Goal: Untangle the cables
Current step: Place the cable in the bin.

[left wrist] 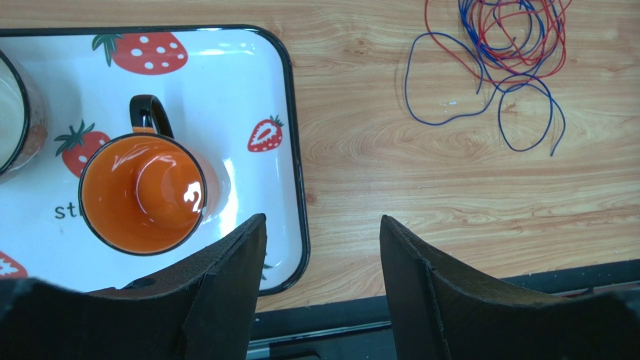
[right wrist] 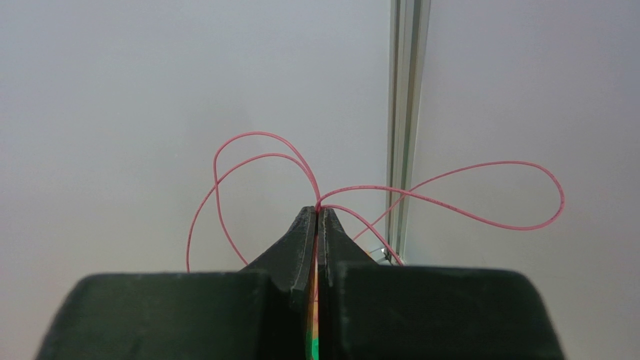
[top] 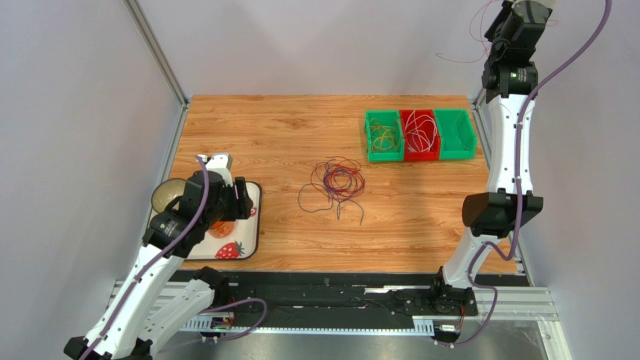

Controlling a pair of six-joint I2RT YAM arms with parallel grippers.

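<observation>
Hovering low over the near left corner of the table (top: 300, 135), the left gripper (left wrist: 321, 219) has its two dark fingers spread apart with nothing between them. Under the gap I can see the black rim of a white tray (left wrist: 297, 150) printed with strawberries, and a strip of bare wood beside it. Just to the left of that hand's left finger, an orange mug (left wrist: 143, 191) with a black handle stands upright on the tray. Further left, at the edge of the wrist view, is part of a glass cup (left wrist: 15, 112), also on the tray.

Ahead of the open fingers and off to their right, well apart from them, the tangle of cables (left wrist: 503, 45) lies flat on the wood. It is made of thin red and blue-purple loops laid over one another, with a few loose blue ends trailing back toward the hand. From above, the same tangle (top: 336, 184) sits near the middle of the table, between the two arms.

The right gripper (right wrist: 317, 210) is lifted high at the far right corner, well above the tabletop. Its fingers are pressed tightly together, pinching a single pink cable (right wrist: 481, 217). The cable springs out from the fingertips in loose loops on both sides, in front of the pale wall.

Below that raised hand and off to its left, three bins stand side by side on the wood. The green bin (top: 384, 136) holds yellowish wires and the red bin (top: 419, 135) holds pale ones. A second green bin (top: 455, 133) is the one nearest the right arm.
</observation>
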